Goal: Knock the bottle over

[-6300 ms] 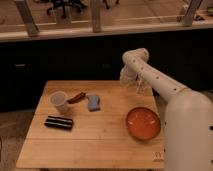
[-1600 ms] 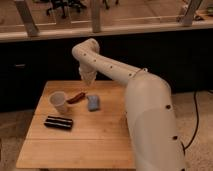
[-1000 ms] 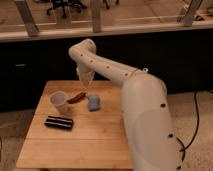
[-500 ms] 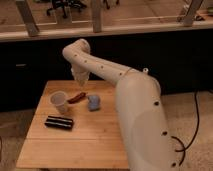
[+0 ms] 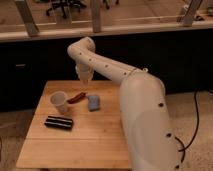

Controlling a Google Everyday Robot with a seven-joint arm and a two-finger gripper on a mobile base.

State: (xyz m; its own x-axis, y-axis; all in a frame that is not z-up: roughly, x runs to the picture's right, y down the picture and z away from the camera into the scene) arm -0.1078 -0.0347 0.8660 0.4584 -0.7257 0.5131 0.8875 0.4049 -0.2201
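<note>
1. Nearest my camera, the robot's thick white arm fills the right of the view and hides that side of the pale wooden table.
2. On the table's left lie a flat black rectangular pack, a translucent white plastic cup, a soft blue block and, between cup and block, a slim reddish-brown object.
3. The clear plastic bottle I am meant to topple I cannot pick out; I judge that it stands in the cluster by the cup, its see-through body lost against the wood.
4. Farther back, the gripper hangs above the table's far edge, behind the reddish object and apart from everything. It is closed.
5. The risk from here: a sideways sweep aimed at a target I cannot see could strike the cup or push the reddish object off the table instead.
6. Beyond, dark panelling and a window ledge; office chairs are cut off at the top.
</note>
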